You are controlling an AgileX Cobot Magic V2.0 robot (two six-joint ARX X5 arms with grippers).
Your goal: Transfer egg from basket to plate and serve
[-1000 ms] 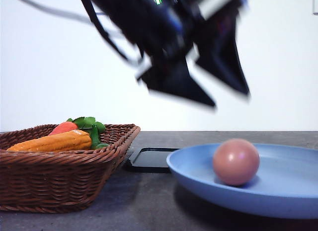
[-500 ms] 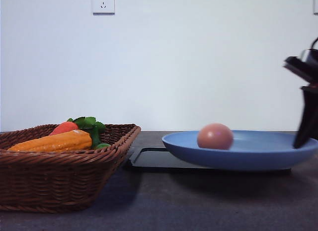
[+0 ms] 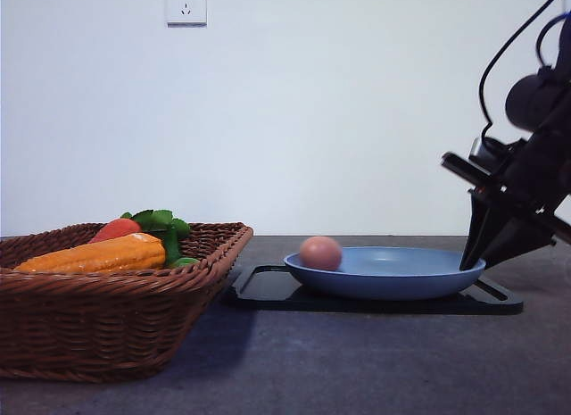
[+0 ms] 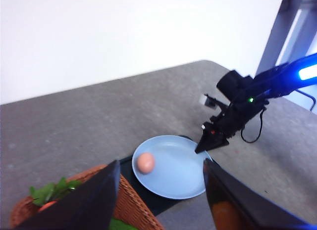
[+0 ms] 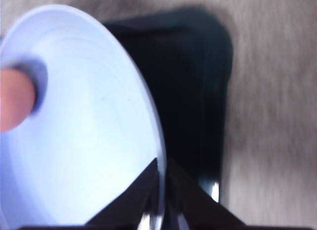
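Note:
The pinkish-brown egg [image 3: 320,253] lies at the left side of the light blue plate [image 3: 401,272], which rests on a flat black tray [image 3: 268,290]. My right gripper [image 3: 471,265] is shut on the plate's right rim; in the right wrist view its fingers [image 5: 143,190] pinch the plate [image 5: 89,131] edge, with the egg [image 5: 15,99] on the far side. The wicker basket [image 3: 107,317] stands at the left. My left gripper [image 4: 161,163] hangs open and high above the basket [image 4: 126,205], looking down on the egg [image 4: 145,162], the plate [image 4: 178,170] and the right gripper [image 4: 204,145].
In the basket lie an orange corn cob [image 3: 94,253], a red-orange carrot [image 3: 114,228] and green leaves [image 3: 161,223]. The black tray [image 5: 198,91] reaches past the plate on the right. Bare grey table lies in front of the tray.
The plate has moved back from the camera and down onto the black tray, still held at its right rim. The egg rolled to the plate's left side. The arm overhead left the view.

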